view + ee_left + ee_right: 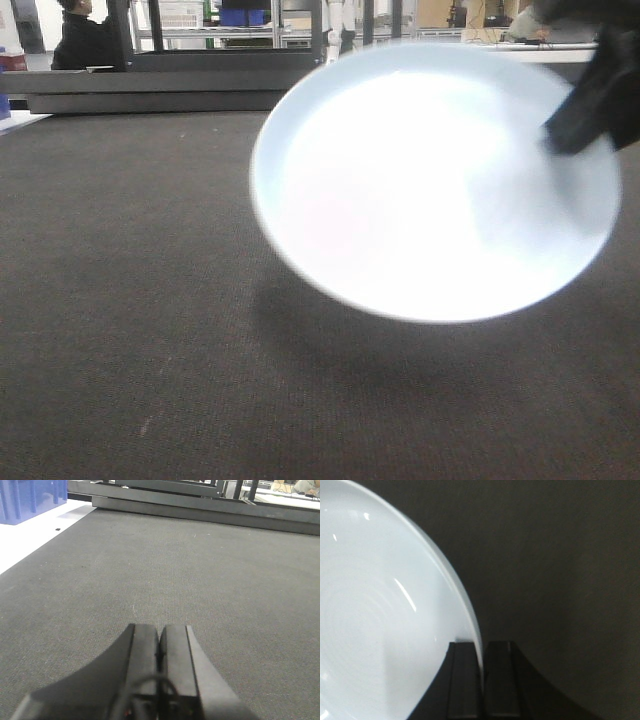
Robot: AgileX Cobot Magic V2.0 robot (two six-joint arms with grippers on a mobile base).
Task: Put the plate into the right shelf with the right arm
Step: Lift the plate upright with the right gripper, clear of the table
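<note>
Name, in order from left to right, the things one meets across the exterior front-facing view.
At the far left, a seated person in black → the plate, held tilted and filling the middle → the right tool, clamped on the plate's right rim.

No readable text, labels, brands or numbers in any view.

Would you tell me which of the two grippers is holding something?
The right gripper: it pinches the plate by its rim, while the left gripper is shut on nothing.
</note>
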